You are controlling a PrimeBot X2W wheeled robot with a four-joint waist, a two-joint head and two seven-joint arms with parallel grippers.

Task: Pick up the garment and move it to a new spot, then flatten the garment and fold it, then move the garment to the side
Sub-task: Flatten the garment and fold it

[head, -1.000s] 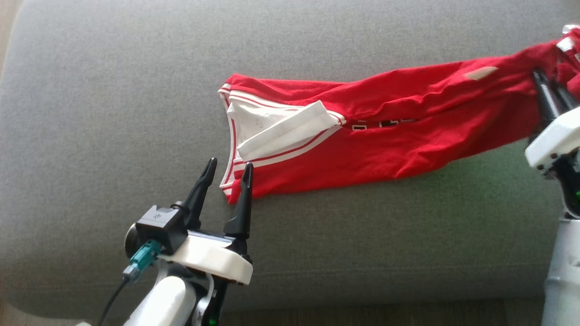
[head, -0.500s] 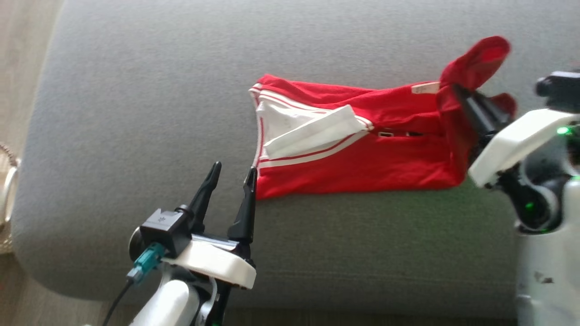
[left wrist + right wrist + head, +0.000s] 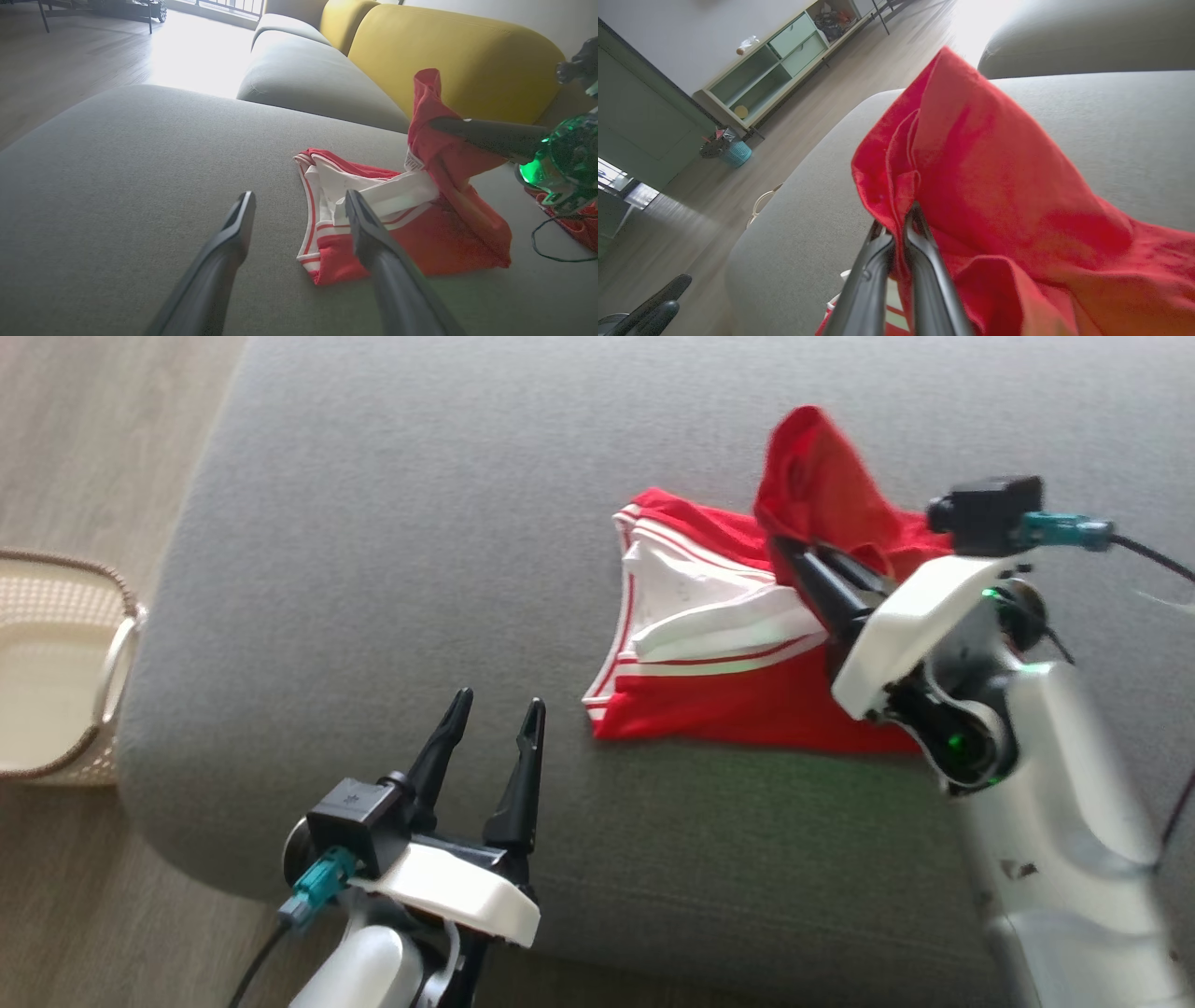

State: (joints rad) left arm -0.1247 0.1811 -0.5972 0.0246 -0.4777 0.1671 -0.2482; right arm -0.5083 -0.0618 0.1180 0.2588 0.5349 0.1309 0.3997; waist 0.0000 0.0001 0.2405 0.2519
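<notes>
The garment [image 3: 738,705], red with white trim and a white inner panel, lies on the grey sofa cushion [image 3: 420,523]. Its right end is lifted and carried over the rest, standing up as a red peak [image 3: 812,467]. My right gripper [image 3: 782,547] is shut on that raised fold, and in the right wrist view its fingers [image 3: 920,261] pinch the red cloth [image 3: 994,177]. My left gripper [image 3: 499,700] is open, just left of the garment's lower left corner, apart from it. In the left wrist view the left gripper [image 3: 300,196] points at the garment's [image 3: 448,233] white-trimmed edge.
A woven basket [image 3: 56,681] stands on the wooden floor left of the cushion. Yellow sofa backrests [image 3: 458,60] rise behind the cushion. A low cabinet [image 3: 770,70] stands against the far wall. The cushion's front edge runs close under both arms.
The head camera has swung, shifting the picture. My right gripper has carried the garment's right end up and leftward over the rest, so the garment looks much shorter. The left gripper stays open.
</notes>
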